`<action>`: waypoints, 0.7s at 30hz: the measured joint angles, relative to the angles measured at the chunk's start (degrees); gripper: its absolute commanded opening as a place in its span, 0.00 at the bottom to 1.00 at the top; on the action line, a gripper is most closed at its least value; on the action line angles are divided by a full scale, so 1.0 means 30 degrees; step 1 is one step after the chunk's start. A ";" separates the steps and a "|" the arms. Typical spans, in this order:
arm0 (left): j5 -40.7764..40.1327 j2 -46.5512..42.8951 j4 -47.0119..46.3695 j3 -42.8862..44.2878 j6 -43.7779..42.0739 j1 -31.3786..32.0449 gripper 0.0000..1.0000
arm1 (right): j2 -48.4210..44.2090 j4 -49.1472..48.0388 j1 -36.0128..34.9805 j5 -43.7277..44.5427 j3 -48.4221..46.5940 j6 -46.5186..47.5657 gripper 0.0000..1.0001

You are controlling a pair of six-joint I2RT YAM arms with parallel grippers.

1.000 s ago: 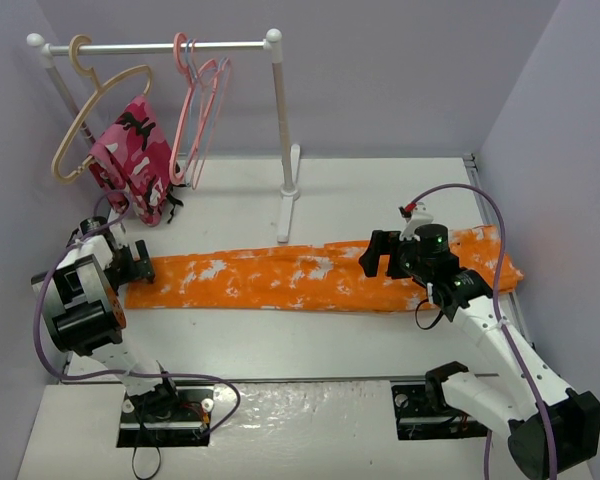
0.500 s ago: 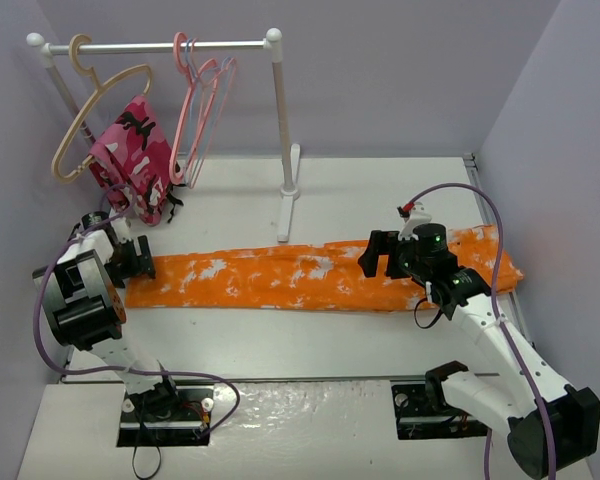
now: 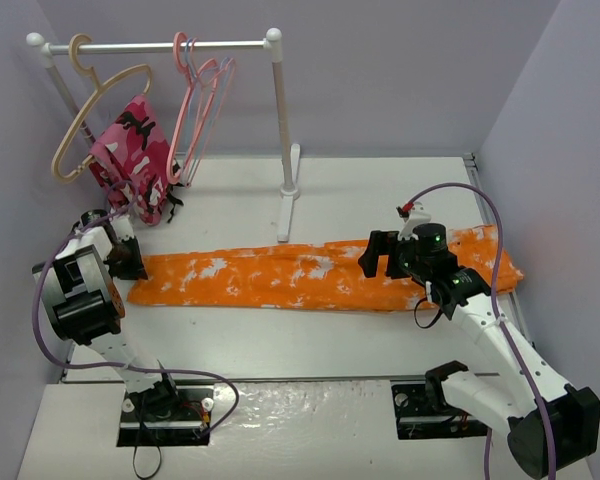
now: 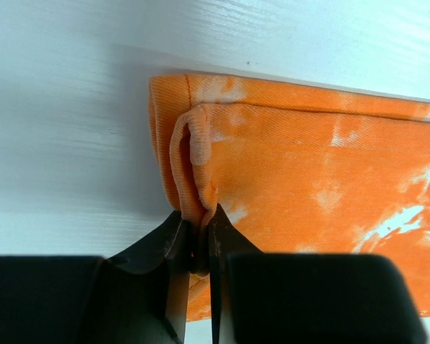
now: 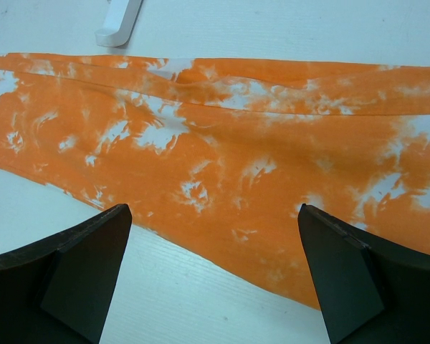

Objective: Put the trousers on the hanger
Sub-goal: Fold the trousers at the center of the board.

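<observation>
Pinching the trousers (image 3: 310, 275) at one end in our left pincer (image 4: 202, 245), we hover our right pincer (image 5: 213, 218) wide above them.

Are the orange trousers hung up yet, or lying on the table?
Lying on the table: the trousers stretch out along it, and the thick pink hanger hangs on the rail without them.

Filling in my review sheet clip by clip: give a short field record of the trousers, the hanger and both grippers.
trousers: flat on the table, stretched left to right
hanger: hooked on the rail, bare, apart from the trousers
left gripper: shut on a fold at the trousers' left end
right gripper: open, over the trousers' right half
stage: trousers not yet on hanger
</observation>
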State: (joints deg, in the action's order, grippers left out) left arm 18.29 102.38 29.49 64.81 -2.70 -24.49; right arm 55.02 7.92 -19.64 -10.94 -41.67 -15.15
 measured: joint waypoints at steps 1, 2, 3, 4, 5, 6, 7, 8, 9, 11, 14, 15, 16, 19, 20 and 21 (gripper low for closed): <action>0.0089 -0.0008 -0.0007 -0.0010 -0.0023 0.0000 0.00 | -0.0005 0.0000 -0.0007 0.0001 0.0000 0.0030 1.00; 0.0191 -0.0025 -0.0013 -0.0037 -0.0030 0.0000 0.00 | -0.0005 0.0000 -0.0013 0.0004 0.0000 0.0047 1.00; 0.0292 -0.0044 -0.0020 -0.0066 -0.0035 0.0000 0.00 | -0.0005 0.0000 -0.0021 0.0007 0.0000 0.0064 1.00; 0.0357 -0.0120 -0.0020 -0.0142 0.0004 0.0000 0.00 | -0.0005 0.0000 -0.0050 0.0007 0.0000 0.0075 1.00; 0.0421 -0.0195 -0.0020 -0.0217 0.0044 0.0000 0.00 | -0.0005 0.0000 -0.0078 0.0007 0.0000 0.0086 1.00; 0.0443 -0.0350 0.0043 -0.0343 0.0114 0.0011 0.00 | -0.0005 -0.0004 -0.0093 0.0007 0.0000 0.0086 1.00; 0.0464 -0.0509 0.0111 -0.0469 0.0193 0.0022 0.00 | -0.0005 -0.0007 -0.0108 0.0007 0.0000 0.0086 1.00; 0.0451 -0.0760 0.0350 -0.0601 0.0537 0.0036 0.00 | -0.0005 0.0006 -0.0114 0.0014 0.0000 0.0086 1.00; 0.0468 -0.1065 0.0723 -0.0657 0.0859 0.0036 0.00 | 0.0000 0.0001 -0.0115 0.0020 0.0000 0.0080 1.00; 0.0617 -0.2031 0.1490 -0.0675 0.1644 0.0036 0.00 | 0.0002 0.0007 -0.0108 0.0028 0.0000 0.0046 1.00; 0.1274 -0.4362 0.2912 -0.0343 0.2950 0.0036 0.00 | 0.0180 0.0058 -0.0110 0.0036 -0.0084 -0.0089 1.00; 0.1442 -0.5282 0.3428 -0.0057 0.3347 0.0038 0.00 | 0.0343 0.0086 -0.0115 0.0036 -0.0165 -0.0151 1.00; 0.1500 -0.6188 0.3980 0.0340 0.3706 0.0059 0.00 | 0.0563 0.0139 -0.0115 0.0035 -0.0283 -0.0231 1.00; 0.1473 -0.8690 0.5486 0.2040 0.4527 0.0152 0.00 | 0.1268 0.0257 -0.0137 0.0024 -0.0714 -0.0435 1.00; 0.1384 -0.9371 0.5934 0.2635 0.4797 0.0142 0.00 | 0.1487 0.0304 -0.0148 0.0017 -0.0861 -0.0476 1.00; 0.1166 -0.9948 0.6355 0.3144 0.5096 0.0100 0.00 | 0.1696 0.0412 -0.0161 0.0010 -0.1041 -0.0543 1.00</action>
State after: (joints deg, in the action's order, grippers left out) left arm 21.78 72.54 48.56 74.24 12.59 -24.19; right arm 60.11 9.16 -20.13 -10.91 -44.79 -16.78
